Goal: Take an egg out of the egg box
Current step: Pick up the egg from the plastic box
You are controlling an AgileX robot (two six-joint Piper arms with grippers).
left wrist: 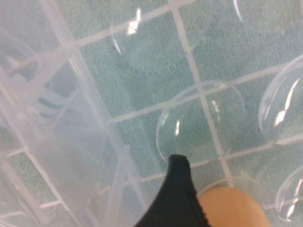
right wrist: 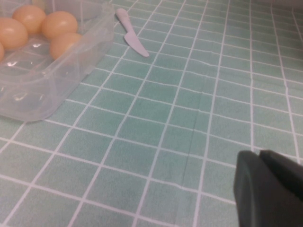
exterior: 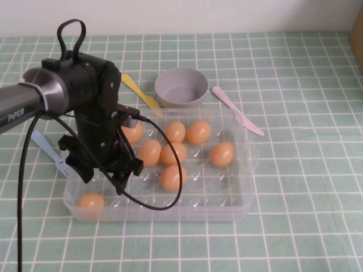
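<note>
While your left pincer (exterior: 105,173) hangs at centre left of the high view, inside the egg box (exterior: 238,212), its fingers look spread and hold nothing; one finger (left wrist: 177,198) is near the egg (left wrist: 232,208). Your right pincer (right wrist: 270,189) sits over bare desk (right wrist: 189,118); it is shut and empty.

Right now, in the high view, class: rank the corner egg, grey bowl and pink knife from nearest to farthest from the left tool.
1. Corner egg, just below the left tool.
2. Grey bowl, behind the egg box.
3. Pink knife, far right.
</note>
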